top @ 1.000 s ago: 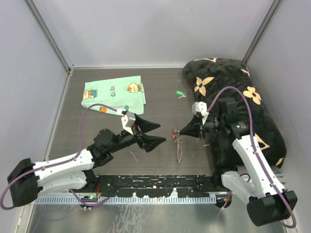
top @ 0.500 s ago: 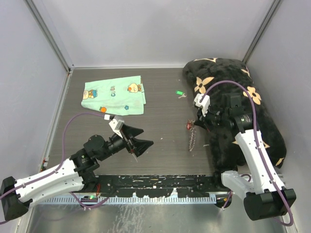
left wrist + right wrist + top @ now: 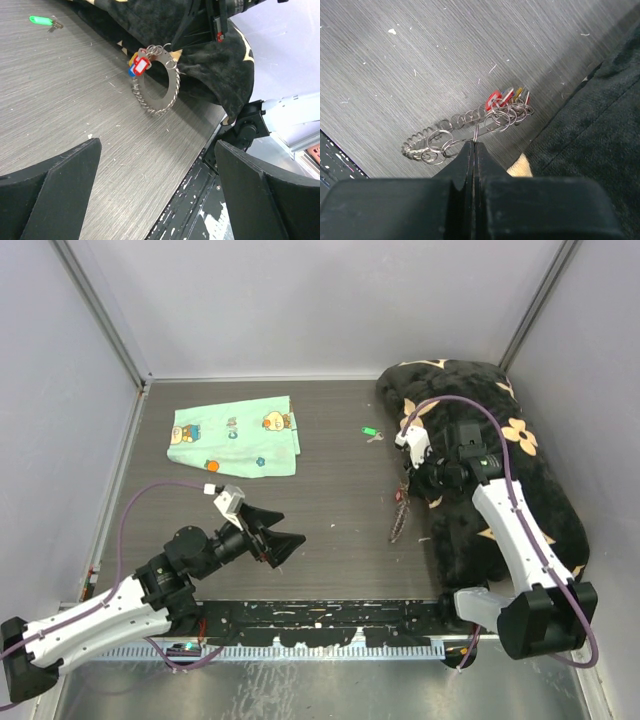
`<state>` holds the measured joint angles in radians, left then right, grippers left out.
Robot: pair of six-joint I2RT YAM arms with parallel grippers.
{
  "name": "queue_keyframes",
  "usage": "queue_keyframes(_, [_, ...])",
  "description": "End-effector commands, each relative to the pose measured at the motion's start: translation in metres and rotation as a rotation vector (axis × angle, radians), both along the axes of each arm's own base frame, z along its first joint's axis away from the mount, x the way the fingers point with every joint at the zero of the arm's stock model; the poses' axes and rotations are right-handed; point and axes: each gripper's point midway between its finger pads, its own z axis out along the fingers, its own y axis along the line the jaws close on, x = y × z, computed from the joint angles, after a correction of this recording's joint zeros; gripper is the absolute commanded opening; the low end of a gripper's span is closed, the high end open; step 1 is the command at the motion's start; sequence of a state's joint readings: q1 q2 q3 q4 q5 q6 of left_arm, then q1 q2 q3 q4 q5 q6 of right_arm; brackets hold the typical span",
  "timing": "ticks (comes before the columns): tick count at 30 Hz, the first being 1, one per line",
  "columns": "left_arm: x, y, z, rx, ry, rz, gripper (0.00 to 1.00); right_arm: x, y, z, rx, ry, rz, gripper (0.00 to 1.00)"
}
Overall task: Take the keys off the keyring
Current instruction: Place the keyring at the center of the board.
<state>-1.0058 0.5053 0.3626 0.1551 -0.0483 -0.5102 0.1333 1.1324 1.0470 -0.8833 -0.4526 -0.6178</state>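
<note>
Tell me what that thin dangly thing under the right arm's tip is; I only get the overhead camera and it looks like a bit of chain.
Observer: It's the keyring, a big wire loop with a fringed rim. You see it edge-on. From the left wrist camera it shows as a full circle hanging upright.
Operator: Is the arm actually holding it?
Observer: Yes. The right wrist camera shows the right gripper shut on the thin wire at the top of the loop.
Operator: Any keys on it?
Observer: Yes. The left wrist camera shows keys with red, blue and yellow heads bunched together near the top of the loop.
</note>
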Motion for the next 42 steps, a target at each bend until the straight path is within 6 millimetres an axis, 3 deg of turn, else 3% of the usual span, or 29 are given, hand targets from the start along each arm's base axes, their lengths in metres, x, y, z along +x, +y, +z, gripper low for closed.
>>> queue_keyframes(1, [0.001,0.002,0.009,-0.039,-0.001,0.013,0.99,0.026,0.004,0.023,0.033,-0.065,-0.031,0.01])
queue_keyframes(10, [0.003,-0.002,0.006,-0.036,0.011,0.013,0.99,0.046,0.026,0.001,0.109,0.048,0.013,0.05])
queue_keyframes(12, [0.004,-0.003,0.007,-0.038,0.015,0.012,0.99,0.047,0.03,-0.002,0.129,0.066,0.025,0.15])
queue_keyframes(16, [0.004,-0.002,0.008,-0.052,0.026,0.021,0.99,0.042,0.037,0.01,0.18,0.046,0.05,0.48])
queue_keyframes(20, [0.007,-0.002,0.012,-0.065,0.041,0.038,0.98,0.033,0.036,0.028,0.257,-0.025,0.061,0.67])
queue_keyframes(30, [0.018,-0.016,0.05,-0.051,0.046,0.029,0.98,-0.001,0.019,0.103,0.442,-0.332,0.055,0.98])
queue_keyframes(34, [0.018,-0.024,0.074,-0.006,0.053,-0.007,0.98,-0.002,0.017,0.135,0.495,-0.353,-0.013,1.0])
queue_keyframes(37, [0.016,-0.025,0.107,0.019,0.033,-0.028,0.98,0.004,0.012,0.167,0.543,-0.35,-0.133,1.0])
queue_keyframes(42, [0.011,-0.015,0.144,0.056,-0.018,-0.031,0.98,-0.009,0.022,0.228,0.622,-0.41,-0.09,1.0])
